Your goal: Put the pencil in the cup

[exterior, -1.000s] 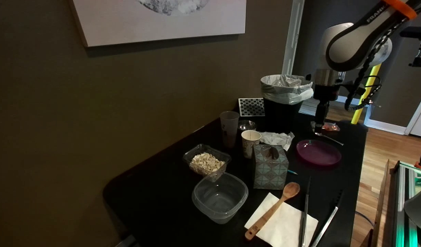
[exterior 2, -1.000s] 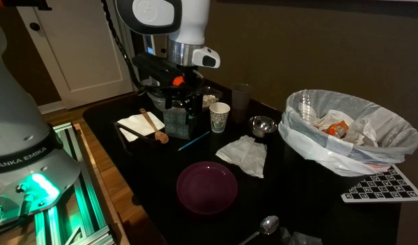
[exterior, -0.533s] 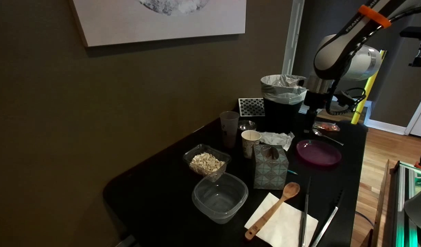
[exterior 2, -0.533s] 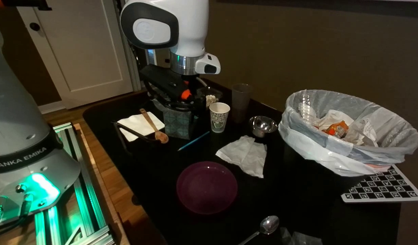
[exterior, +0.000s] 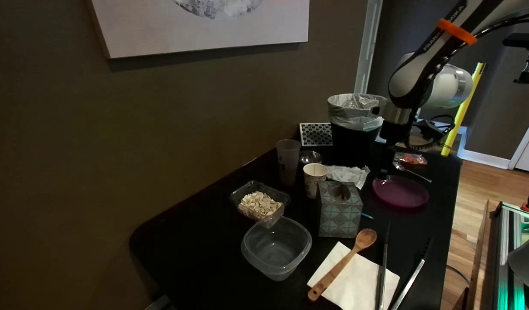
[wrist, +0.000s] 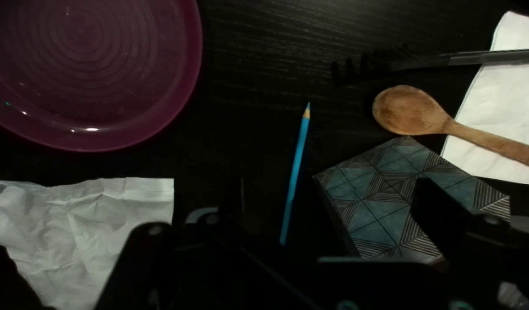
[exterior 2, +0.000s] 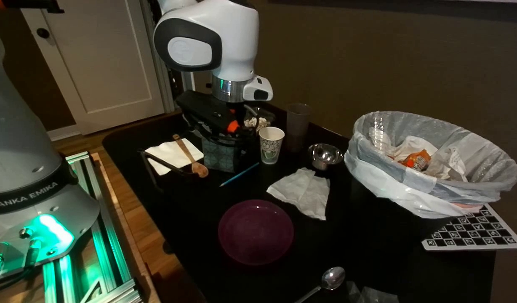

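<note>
Hovering above 1 pencil (wrist: pixel 295 174) (blue), jaws gape.

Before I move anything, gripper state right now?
Gripper: open, jaws apart, holding nothing; the blue pencil lies ungripped below it.

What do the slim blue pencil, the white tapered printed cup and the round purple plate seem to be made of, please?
Blue pencil: likely painted wood, with bare tan showing near its tip. White printed cup: probably paper, its patterned wall showing little shine. Round purple plate: glossy, perhaps plastic, from its bright highlights; glass is possible.
</note>
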`<state>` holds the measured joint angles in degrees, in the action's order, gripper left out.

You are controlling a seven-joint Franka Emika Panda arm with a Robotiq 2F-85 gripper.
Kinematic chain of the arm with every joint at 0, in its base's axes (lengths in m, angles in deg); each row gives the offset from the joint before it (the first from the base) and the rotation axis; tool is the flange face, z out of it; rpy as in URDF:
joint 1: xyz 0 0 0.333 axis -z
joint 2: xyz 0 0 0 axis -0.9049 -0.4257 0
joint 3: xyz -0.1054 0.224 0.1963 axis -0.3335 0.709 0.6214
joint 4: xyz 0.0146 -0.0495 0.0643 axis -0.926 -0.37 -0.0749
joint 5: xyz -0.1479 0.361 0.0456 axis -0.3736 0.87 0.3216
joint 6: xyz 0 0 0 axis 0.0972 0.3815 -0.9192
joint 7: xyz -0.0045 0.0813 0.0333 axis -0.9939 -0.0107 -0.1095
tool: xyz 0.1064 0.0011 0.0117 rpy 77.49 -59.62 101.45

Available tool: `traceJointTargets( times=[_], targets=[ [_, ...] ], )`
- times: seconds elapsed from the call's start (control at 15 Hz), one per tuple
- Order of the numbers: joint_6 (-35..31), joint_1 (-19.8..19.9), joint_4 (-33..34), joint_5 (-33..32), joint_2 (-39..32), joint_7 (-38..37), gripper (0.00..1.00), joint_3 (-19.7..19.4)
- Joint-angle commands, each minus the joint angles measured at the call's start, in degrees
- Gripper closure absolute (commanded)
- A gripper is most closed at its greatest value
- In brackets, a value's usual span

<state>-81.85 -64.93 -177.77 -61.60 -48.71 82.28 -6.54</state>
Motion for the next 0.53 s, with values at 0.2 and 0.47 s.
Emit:
traceJointTargets(
  times=[0.2,0.47],
  targets=[
    [-3.1,3.9,2.5,3.4,-8.9,-2.8,0.00,2.4],
    [-10.3,2.3,4.6,6.2,-15.2,-7.5,0.00,2.3]
  ],
)
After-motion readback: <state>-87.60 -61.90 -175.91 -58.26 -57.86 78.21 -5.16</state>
